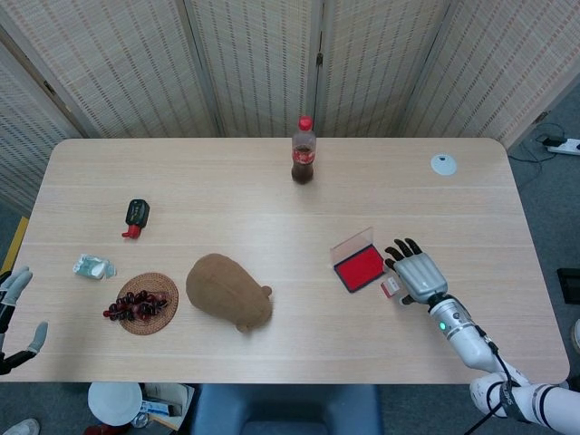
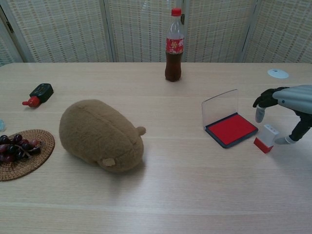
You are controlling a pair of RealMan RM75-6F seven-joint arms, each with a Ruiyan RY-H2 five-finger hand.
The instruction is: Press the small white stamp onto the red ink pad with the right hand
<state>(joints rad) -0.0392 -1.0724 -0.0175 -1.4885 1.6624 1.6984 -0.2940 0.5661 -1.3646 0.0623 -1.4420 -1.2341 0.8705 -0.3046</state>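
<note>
The small white stamp [image 2: 265,138] with a red base stands on the table just right of the red ink pad [image 2: 231,128], whose clear lid [image 2: 220,107] is raised. In the head view the stamp [image 1: 391,287] peeks out at the left edge of my right hand [image 1: 415,273]. My right hand [image 2: 285,104] hovers over the stamp with fingers spread around it, touching nothing that I can see. My left hand [image 1: 13,319] is open, off the table's near left corner.
A brown plush toy [image 2: 99,134] lies mid-table. A cola bottle [image 2: 173,45] stands at the back. A wicker coaster with grapes [image 2: 17,151], a black-and-red object [image 2: 38,93] and a small wrapped item [image 1: 92,266] are at the left. A white disc [image 2: 278,73] lies far right.
</note>
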